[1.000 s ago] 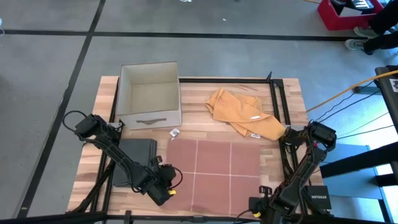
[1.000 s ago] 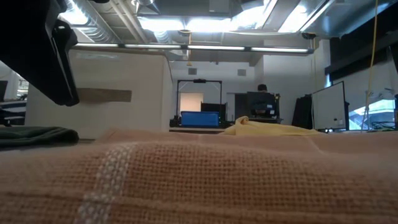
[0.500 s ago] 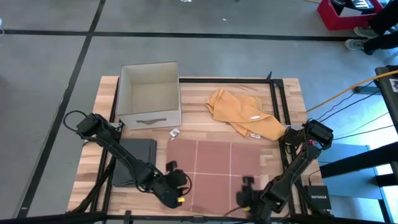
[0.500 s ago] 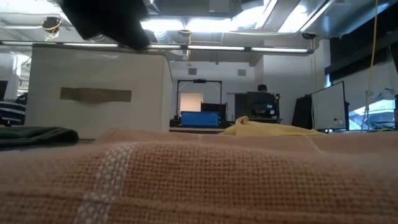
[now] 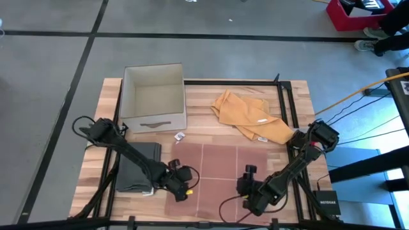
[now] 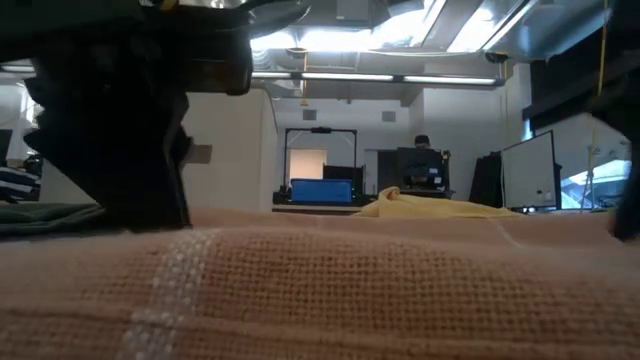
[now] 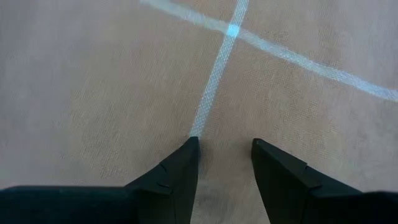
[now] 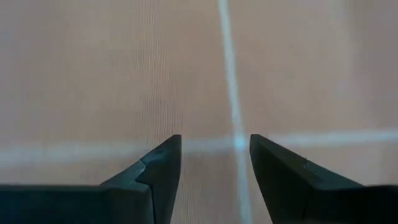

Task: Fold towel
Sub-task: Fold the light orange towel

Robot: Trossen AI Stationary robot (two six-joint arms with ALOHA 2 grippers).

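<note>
On wooden table (image 5: 108, 96), pink towel (image 5: 220, 163) with pale grid stripes lies spread flat at front centre. Left gripper (image 5: 181, 186) over towel's front-left part, jaws parted, fingertips (image 7: 186, 152) down against cloth beside pale stripe, nothing pinched. Right gripper (image 5: 248, 190) over towel's front-right part, jaws parted above stripe crossing, cloth not grasped. Open beige box (image 5: 153, 96) at back left; crumpled orange cloth (image 5: 249, 115) at back right; folded dark cloth (image 5: 137, 165) just left of towel.
</note>
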